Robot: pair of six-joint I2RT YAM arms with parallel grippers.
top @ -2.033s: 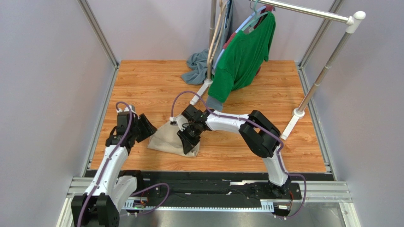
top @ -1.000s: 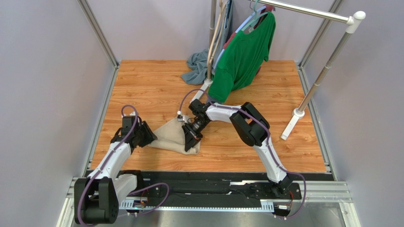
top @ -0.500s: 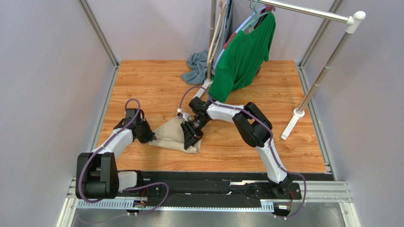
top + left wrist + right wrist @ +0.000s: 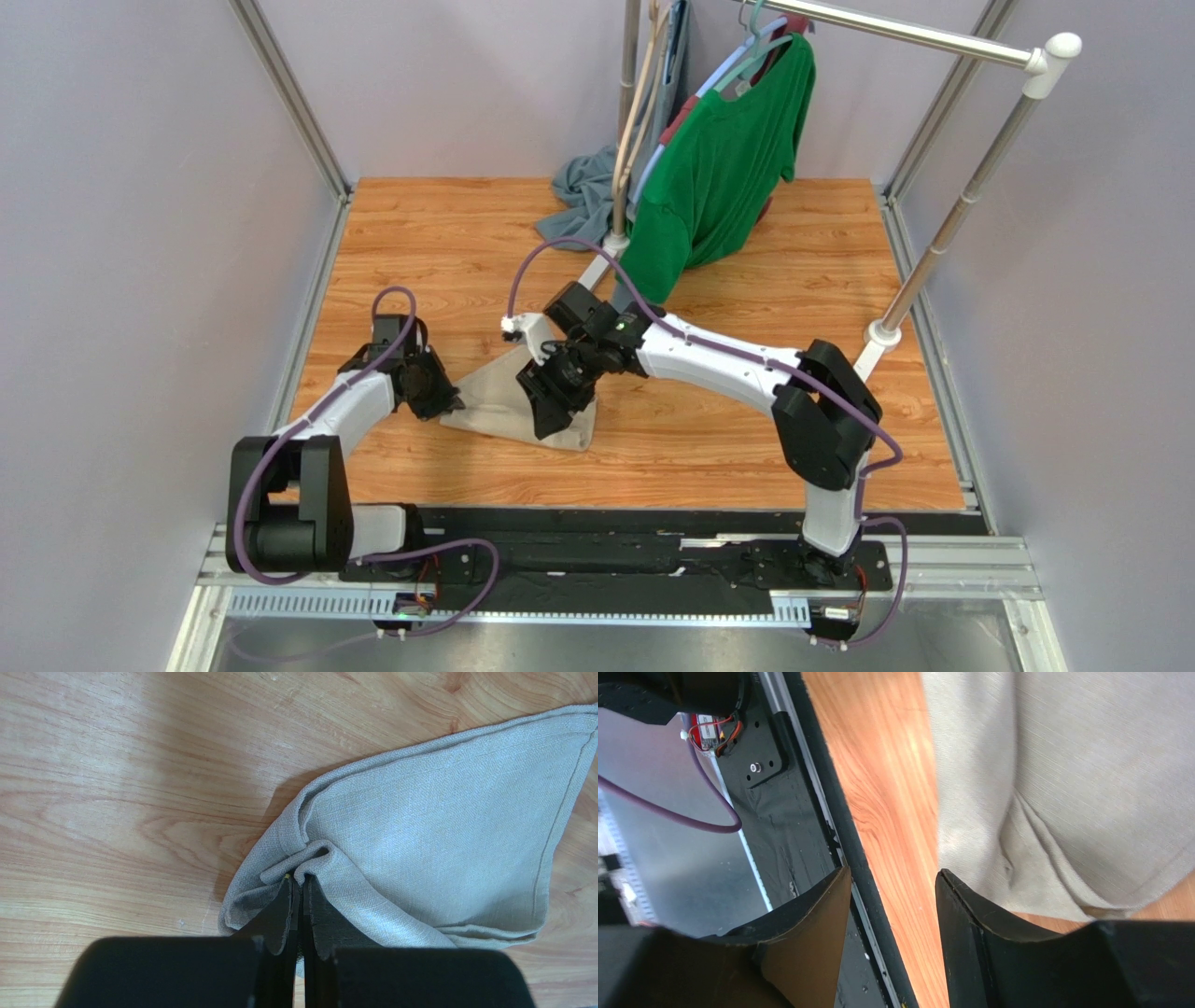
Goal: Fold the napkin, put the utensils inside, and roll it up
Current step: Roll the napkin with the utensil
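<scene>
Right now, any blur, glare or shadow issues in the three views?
Top external: sharp, evenly lit, no glare. Left wrist: napkin weave crisp, left pincer a near-black silhouette. Right wrist: napkin and table grain look smeared, right pincer fingers soft-edged.

right end effector [image 4: 892, 876], jaws apart, napkin [image 4: 1088, 777] on wood table [image 4: 892, 777]

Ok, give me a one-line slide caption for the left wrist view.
Left gripper pinches a puckered fold of the beige napkin on the wooden table.
</scene>
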